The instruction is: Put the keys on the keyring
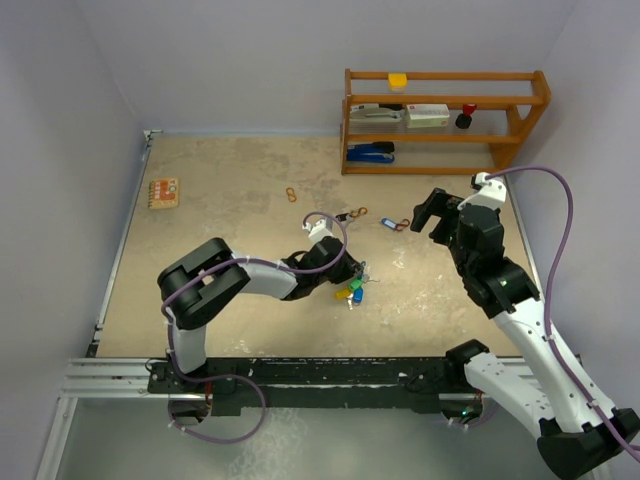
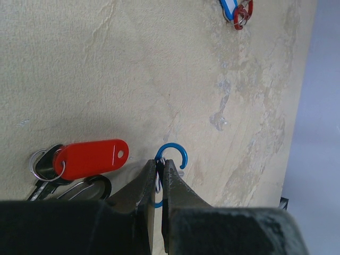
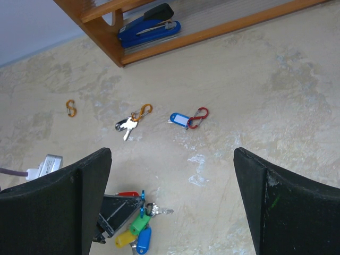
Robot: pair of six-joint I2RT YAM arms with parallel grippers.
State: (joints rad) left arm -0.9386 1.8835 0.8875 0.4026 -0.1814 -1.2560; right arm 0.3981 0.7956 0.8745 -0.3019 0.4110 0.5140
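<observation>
A bunch of keys (image 1: 353, 290) with green, yellow, blue and red plastic tags lies mid-table. In the right wrist view the green tag (image 3: 139, 223), the yellow tag (image 3: 125, 237), the blue tag (image 3: 142, 245) and a silver key (image 3: 162, 211) show. My left gripper (image 1: 355, 272) is low over the bunch. In the left wrist view it (image 2: 160, 162) is shut on a blue carabiner clip (image 2: 175, 150), beside a red tag (image 2: 90, 158). My right gripper (image 1: 435, 215) is open and empty above the table, apart from the bunch.
A blue tag on a red carabiner (image 1: 393, 224) and a silver key on an orange carabiner (image 1: 350, 213) lie behind the bunch. An orange S-clip (image 1: 291, 194) lies farther left. A wooden shelf (image 1: 445, 120) with a stapler stands back right. A small orange notebook (image 1: 163, 192) lies far left.
</observation>
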